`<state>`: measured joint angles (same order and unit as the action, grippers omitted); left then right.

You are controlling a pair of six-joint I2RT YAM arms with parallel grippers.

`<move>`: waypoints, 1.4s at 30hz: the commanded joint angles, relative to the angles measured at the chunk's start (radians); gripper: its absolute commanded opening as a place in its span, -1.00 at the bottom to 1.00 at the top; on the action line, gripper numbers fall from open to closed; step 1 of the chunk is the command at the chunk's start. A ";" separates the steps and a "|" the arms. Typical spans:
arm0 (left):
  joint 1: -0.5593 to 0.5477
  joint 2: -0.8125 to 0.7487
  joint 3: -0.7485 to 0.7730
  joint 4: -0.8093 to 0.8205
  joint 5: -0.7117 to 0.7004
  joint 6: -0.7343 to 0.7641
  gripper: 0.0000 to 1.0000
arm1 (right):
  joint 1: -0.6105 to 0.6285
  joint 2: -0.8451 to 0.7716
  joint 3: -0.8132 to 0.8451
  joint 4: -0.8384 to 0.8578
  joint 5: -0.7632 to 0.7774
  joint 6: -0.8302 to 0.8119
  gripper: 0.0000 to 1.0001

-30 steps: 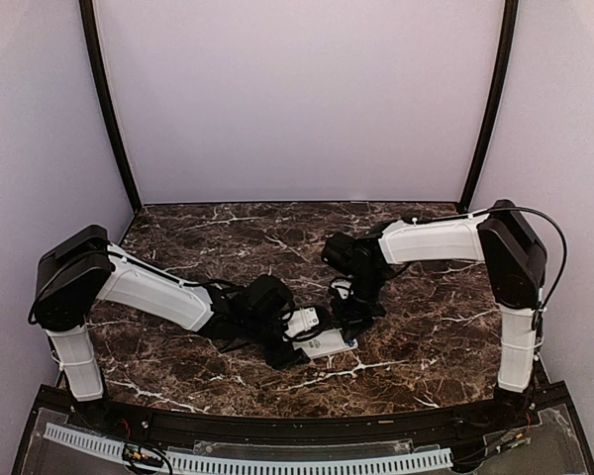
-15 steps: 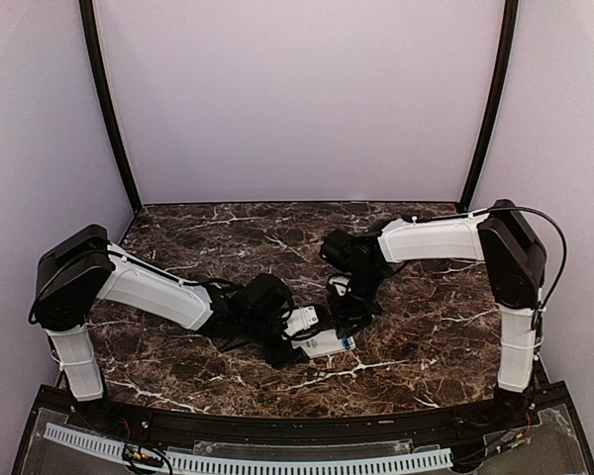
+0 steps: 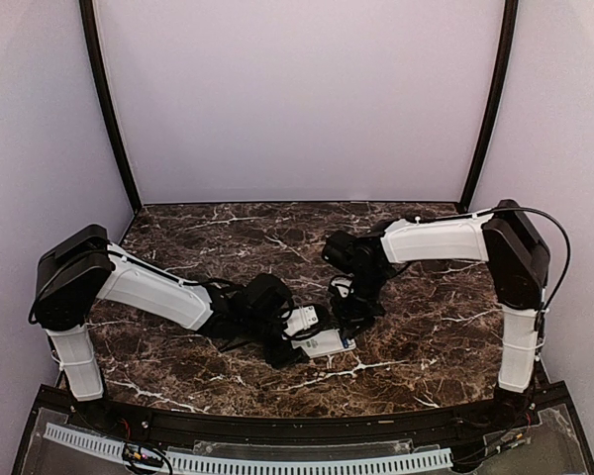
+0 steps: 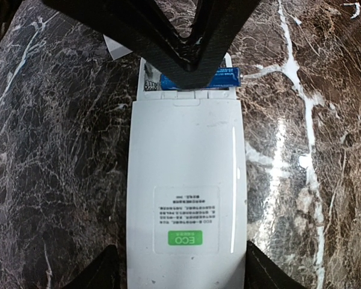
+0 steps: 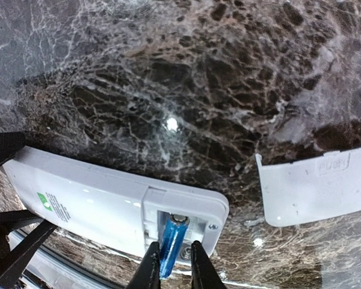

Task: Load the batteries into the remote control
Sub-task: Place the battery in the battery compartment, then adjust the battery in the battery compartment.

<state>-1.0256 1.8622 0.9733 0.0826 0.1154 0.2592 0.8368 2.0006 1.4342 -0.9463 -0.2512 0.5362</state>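
The remote control (image 4: 186, 192) lies face down on the marble, its white back and green ECO label up; it also shows in the top view (image 3: 324, 344) and the right wrist view (image 5: 102, 205). My left gripper (image 4: 186, 274) is shut on its lower end, one finger against each long side. The battery bay at the far end is open. My right gripper (image 5: 171, 268) is slightly open around one blue battery (image 5: 171, 244), tilted with its far end inside the bay. That battery also shows in the left wrist view (image 4: 225, 76). I see no second battery.
The small white cover piece (image 5: 316, 192) lies loose on the marble just right of the remote's open end. The right gripper's black fingers (image 4: 186, 36) hang over the bay in the left wrist view. The table's front rail (image 3: 277, 426) runs close below.
The right gripper and the remote's open end have shifted only slightly. The left arm has kept its hold and barely moved.
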 commanded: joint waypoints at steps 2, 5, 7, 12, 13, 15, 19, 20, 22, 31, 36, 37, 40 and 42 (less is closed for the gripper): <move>0.008 -0.011 -0.036 -0.054 -0.026 0.021 0.34 | 0.001 -0.068 -0.035 -0.033 0.007 0.016 -0.67; 0.009 -0.012 -0.038 -0.054 -0.024 0.024 0.35 | -0.002 -0.074 -0.050 -0.013 -0.023 0.017 -0.67; 0.008 -0.011 -0.038 -0.054 -0.022 0.025 0.35 | -0.005 -0.071 -0.059 0.002 -0.036 0.019 -0.67; 0.008 -0.012 -0.038 -0.056 -0.021 0.025 0.36 | -0.010 -0.062 -0.068 0.031 -0.048 0.018 -0.67; 0.008 -0.011 -0.038 -0.055 -0.022 0.025 0.35 | -0.011 -0.062 -0.065 0.034 -0.050 0.018 -0.67; 0.008 -0.011 -0.038 -0.056 -0.022 0.025 0.35 | -0.011 -0.074 -0.060 0.037 -0.045 0.020 -0.71; 0.008 -0.011 -0.038 -0.055 -0.020 0.025 0.35 | -0.020 -0.097 -0.060 0.034 -0.044 0.018 -0.73; 0.008 -0.011 -0.038 -0.054 -0.020 0.026 0.35 | -0.023 -0.104 -0.062 0.035 -0.047 0.016 -0.72; 0.008 -0.011 -0.039 -0.054 -0.018 0.027 0.36 | -0.024 -0.121 -0.070 0.045 -0.060 -0.005 -0.71; 0.021 -0.018 -0.058 -0.033 0.032 0.030 0.36 | -0.024 -0.422 -0.214 0.334 -0.069 -0.485 -0.63; 0.024 -0.003 -0.037 -0.061 0.066 0.036 0.36 | -0.024 -0.637 -0.487 0.611 -0.231 -0.934 -0.54; 0.023 -0.002 -0.033 -0.063 0.068 0.040 0.36 | -0.024 -0.656 -0.519 0.629 -0.249 -1.014 -0.53; 0.024 -0.003 -0.034 -0.061 0.071 0.044 0.35 | -0.024 -0.672 -0.595 0.652 -0.241 -1.207 -0.56; 0.025 -0.002 -0.037 -0.056 0.073 0.044 0.36 | -0.022 -0.654 -0.624 0.643 -0.238 -1.321 -0.58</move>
<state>-1.0058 1.8561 0.9501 0.1043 0.1795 0.2783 0.8173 1.3212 0.8764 -0.3840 -0.4583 -0.4332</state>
